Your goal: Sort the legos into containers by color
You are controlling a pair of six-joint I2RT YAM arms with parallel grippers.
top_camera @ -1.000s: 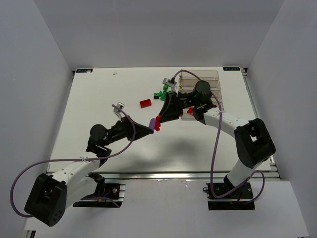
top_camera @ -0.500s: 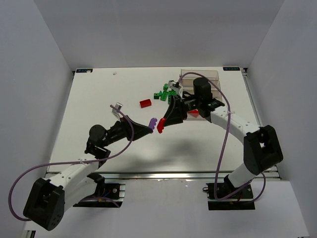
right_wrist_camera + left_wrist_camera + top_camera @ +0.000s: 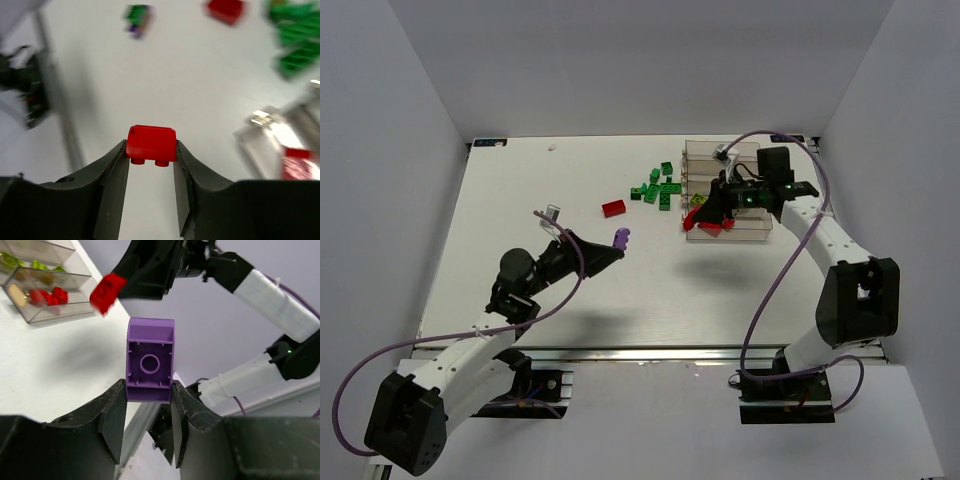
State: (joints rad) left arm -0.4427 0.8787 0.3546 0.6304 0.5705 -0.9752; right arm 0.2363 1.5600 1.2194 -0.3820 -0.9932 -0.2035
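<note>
Grippers in mid-delivery: the right gripper (image 3: 150, 152) is closed partway on a red brick (image 3: 150, 144), pinched by its sides, and hangs at the near-left corner of the bins (image 3: 745, 152). The left gripper (image 3: 148, 392) pinches a purple brick (image 3: 150, 360) the same way, hollow underside toward its own camera, above the table (image 3: 520, 200) and well left of the bins. The step in hand looks like the carry to the drop. For the right arm, the next move is likely a short shift over the nearest bin, where red pieces (image 3: 47, 296) already lie, then letting the jaws part. The left arm has further to go, and which bin takes purple cannot be told from these views. Green bricks (image 3: 655, 190) and a loose red brick (image 3: 613, 208) lie unsorted on the table just left of the bins, so much of the job appears to remain. No brand, label or readable writing shows anywhere — small marks at the table's far corners are too tiny to make out.
</note>
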